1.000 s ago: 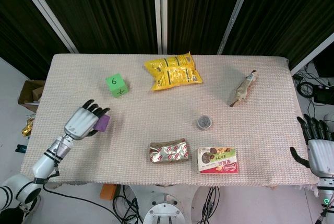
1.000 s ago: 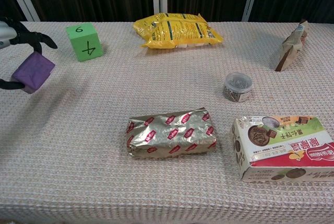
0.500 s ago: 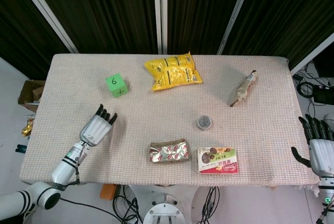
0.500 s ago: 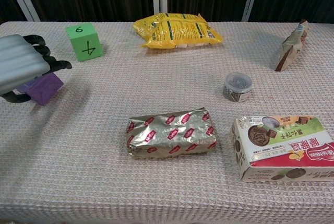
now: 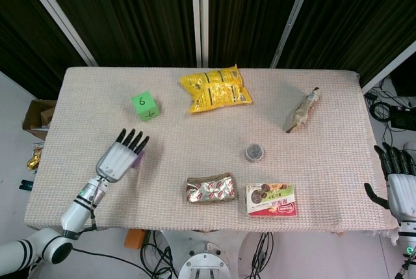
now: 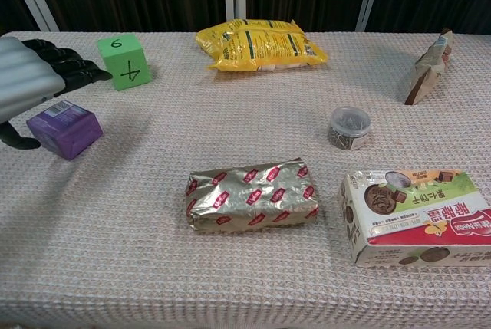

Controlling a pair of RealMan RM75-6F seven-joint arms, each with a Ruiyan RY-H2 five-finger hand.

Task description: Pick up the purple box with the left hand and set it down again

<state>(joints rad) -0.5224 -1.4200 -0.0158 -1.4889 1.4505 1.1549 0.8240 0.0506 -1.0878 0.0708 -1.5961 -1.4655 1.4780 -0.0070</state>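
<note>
Left robot hand (image 5: 121, 155) hides most of purple box (image 6: 66, 129).

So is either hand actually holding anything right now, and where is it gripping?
Nothing is held. The purple box sits on the table, with the left hand open above it. The right hand is empty too.

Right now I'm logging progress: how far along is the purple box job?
The small purple cardboard box sits flat on the woven tablecloth, so the set-down looks done. The left robot hand hovers over it, fingers spread. Left: withdrawing the arm.
</note>
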